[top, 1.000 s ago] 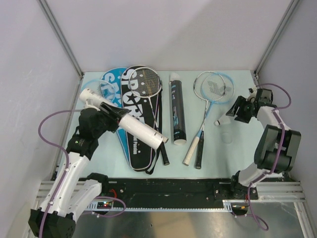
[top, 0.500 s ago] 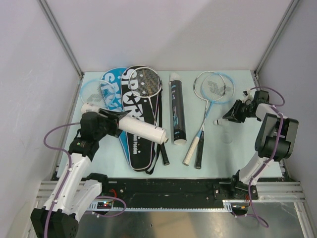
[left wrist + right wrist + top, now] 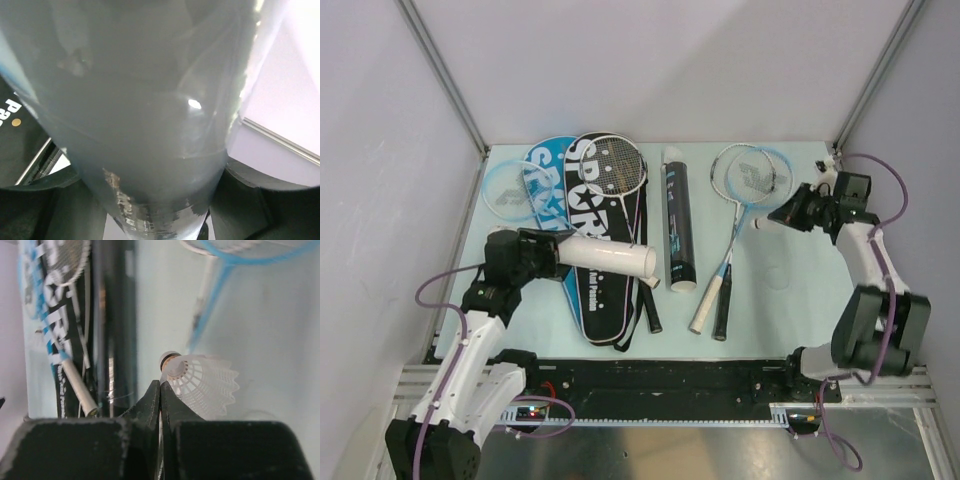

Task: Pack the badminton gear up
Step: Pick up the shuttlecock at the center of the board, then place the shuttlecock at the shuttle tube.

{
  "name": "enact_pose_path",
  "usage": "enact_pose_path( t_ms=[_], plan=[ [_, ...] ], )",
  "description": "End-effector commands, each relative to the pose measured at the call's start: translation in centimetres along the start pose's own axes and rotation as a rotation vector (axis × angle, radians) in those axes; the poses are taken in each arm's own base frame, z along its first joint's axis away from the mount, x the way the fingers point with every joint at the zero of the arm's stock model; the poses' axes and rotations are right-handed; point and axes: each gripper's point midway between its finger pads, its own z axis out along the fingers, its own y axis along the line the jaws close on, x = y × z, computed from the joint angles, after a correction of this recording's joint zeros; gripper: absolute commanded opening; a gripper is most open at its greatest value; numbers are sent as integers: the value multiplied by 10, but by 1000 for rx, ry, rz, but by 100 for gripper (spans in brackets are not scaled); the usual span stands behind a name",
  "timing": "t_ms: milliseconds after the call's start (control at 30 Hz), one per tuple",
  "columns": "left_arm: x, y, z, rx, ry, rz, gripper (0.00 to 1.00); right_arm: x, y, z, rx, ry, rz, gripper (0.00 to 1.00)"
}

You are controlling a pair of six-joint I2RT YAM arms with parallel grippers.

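Leftmost, the left gripper [image 3: 550, 252] clamps the white tube [image 3: 612, 258] near its middle; the tube lies about level, pointing right over the black SPORT cover [image 3: 603, 300]. In the left wrist view it fills the gap between both fingers. Further right, the black tube [image 3: 678, 225] lies flat on the table [image 3: 810, 290], with two rackets [image 3: 745, 180] just beside it. At the far right, the right gripper [image 3: 160, 389] is pinched tight on the skirt edge of a shuttlecock [image 3: 204, 386], which juts out left of the fingertips, above the table near the racket heads.
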Motion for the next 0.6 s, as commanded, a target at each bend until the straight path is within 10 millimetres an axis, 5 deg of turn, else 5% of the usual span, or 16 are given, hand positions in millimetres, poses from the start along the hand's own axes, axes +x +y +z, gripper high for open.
enact_pose_path(
  t_ms=[0, 300, 567],
  plan=[
    [2, -20, -6, 63, 19, -88, 41, -6, 83, -18, -111, -146, -173, 0],
    [-3, -30, -7, 78, -2, -170, 42, 56, 231, -57, -374, -396, -454, 0],
    [-2, -35, -10, 92, 0, -195, 42, 110, 311, -89, -560, -574, -656, 0]
  ],
)
